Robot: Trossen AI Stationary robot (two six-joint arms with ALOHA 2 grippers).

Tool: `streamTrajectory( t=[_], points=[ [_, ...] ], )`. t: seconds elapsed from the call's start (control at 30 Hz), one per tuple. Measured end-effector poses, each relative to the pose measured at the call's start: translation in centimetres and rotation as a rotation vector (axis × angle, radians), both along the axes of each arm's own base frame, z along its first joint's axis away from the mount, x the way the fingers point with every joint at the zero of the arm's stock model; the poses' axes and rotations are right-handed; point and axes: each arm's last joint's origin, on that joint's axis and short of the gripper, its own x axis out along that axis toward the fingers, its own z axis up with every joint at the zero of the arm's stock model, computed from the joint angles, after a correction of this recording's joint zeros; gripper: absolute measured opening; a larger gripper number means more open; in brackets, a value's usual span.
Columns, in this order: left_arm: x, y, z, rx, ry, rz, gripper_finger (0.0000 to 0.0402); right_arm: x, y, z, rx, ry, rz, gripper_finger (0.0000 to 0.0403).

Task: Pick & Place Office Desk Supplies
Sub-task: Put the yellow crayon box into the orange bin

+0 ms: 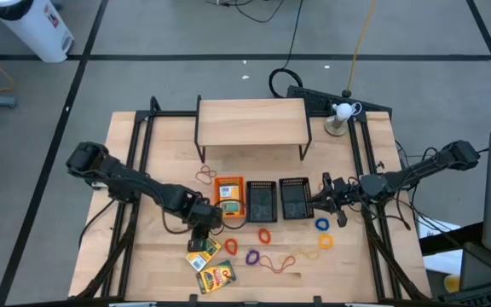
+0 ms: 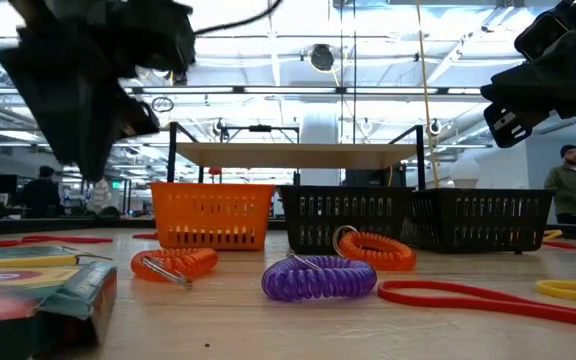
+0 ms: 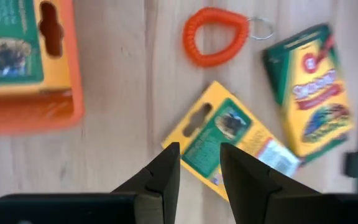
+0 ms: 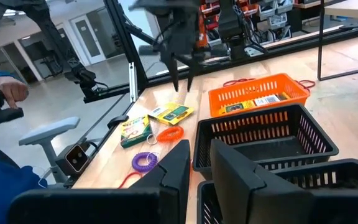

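Left hand (image 3: 199, 163), fingers slightly parted and empty, hangs above flat cardboard crayon box (image 3: 229, 146) beside orange tray (image 1: 229, 199); the low and right wrist views show the tray's mesh wall.

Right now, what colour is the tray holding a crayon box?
Orange tray; clearest in the high view, left of two black trays.

floor (image 1: 169, 34): grey, dark taped lines — table (image 1: 339, 269): pale wood — ceiling lights (image 2: 268, 40): bright
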Motion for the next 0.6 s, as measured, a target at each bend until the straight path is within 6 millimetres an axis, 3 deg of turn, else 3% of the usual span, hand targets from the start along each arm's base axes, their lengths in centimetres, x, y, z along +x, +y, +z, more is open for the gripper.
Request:
streamTrajectory(
  t=[0.1, 0.27, 0.43, 0.6],
  points=[
    [-0.5, -0.3, 0.9, -0.010, -0.013, 0.076, 0.0113, 0.0, 0.0, 0.0, 0.002, 0.000, -0.001, 0.0059],
    [-0.6, -0.9, 0.7, -0.039, 0.019, 0.143, 0.0113, 0.0, 0.0, 0.0, 0.002, 0.000, -0.004, 0.0059],
    [-0.3, -1.1, -0.4, -0.098, 0.019, 0.132, 0.0113, 0.0, -0.1, 0.0, 0.001, 0.000, -0.020, 0.0059],
    [-1.5, 0.2, -3.2, -0.173, 0.106, 0.147, 0.0113, 0.0, -0.1, 0.0, 0.000, -0.001, -0.029, 0.0059]
  ],
)
